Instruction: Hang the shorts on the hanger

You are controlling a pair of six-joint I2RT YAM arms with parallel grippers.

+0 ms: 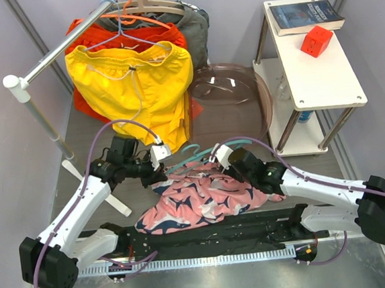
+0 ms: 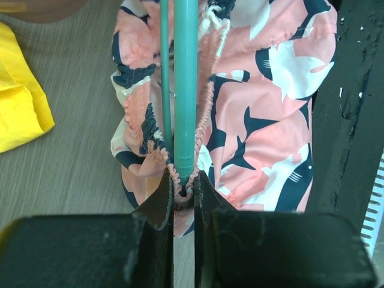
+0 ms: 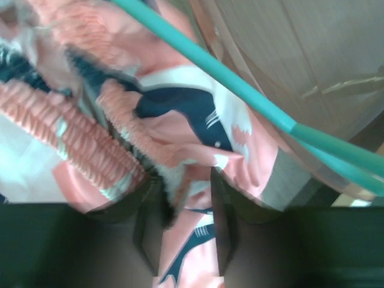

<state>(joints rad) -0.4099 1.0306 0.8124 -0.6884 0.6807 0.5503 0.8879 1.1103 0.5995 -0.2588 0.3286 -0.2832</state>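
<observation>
The shorts lie bunched in the lower middle of the overhead view, on the bench between the two arms. Their lower part spills over a black mat. The hanger lies along their upper edge, and its teal bar runs through the gathered waistband.

In the left wrist view the left gripper has its jaws clenched on a fold of elastic waistband, right where the end of the hanger bar meets the cloth. It cannot be told whether the plastic tip is nipped as well. The right gripper is closing its jaws on pink fabric just below the waistband. The bar passes free above it, though this view is blurred.

The threading looks partly done, and the risks come from how each side is held. If the left jaws hold only cloth, a pull to the side could drag the waistband off the bar's end. The elastic is stretchy, so tension from the right arm could make it snap back out of the grip. The hanger may be held by nothing but cloth, so it could twist or slide. Its far end lies near the clear dome in the upper right and might catch there.
</observation>
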